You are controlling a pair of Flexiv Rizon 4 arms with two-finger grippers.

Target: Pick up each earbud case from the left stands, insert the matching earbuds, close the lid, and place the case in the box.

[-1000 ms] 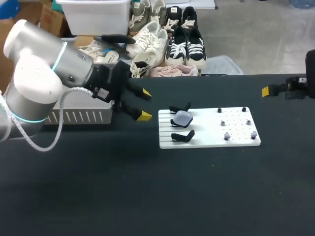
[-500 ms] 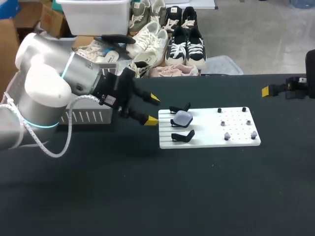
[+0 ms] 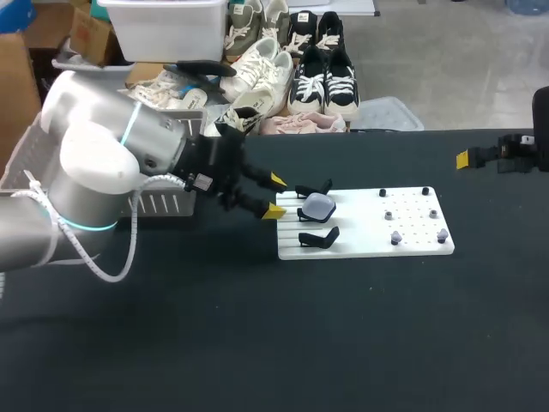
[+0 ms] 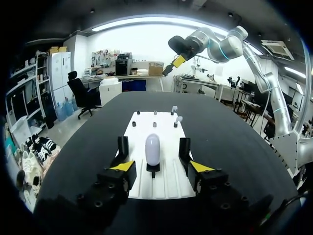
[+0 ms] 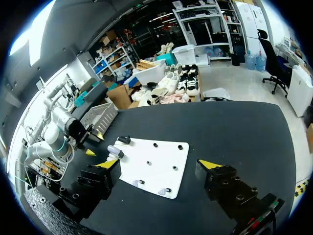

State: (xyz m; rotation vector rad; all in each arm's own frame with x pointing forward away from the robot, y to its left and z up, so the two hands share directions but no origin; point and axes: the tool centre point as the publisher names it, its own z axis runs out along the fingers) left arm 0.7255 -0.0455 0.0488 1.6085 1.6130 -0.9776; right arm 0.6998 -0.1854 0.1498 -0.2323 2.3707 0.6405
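- Left gripper [image 3: 276, 196] wide open, holding nothing, just beside the board's [image 3: 412, 245] left edge.
- Pale case [image 3: 319, 206] sits on the middle stand [image 4: 153, 169] (just ahead of those fingers).
- Right gripper [image 5: 159, 164] open, empty, well apart.

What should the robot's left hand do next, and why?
Probably ease the left gripper forward a little, until its open fingers sit on either side of the earbud case. The case sits on a stand on the white board, just ahead of the yellow tips and lined up between them, but not yet reached.
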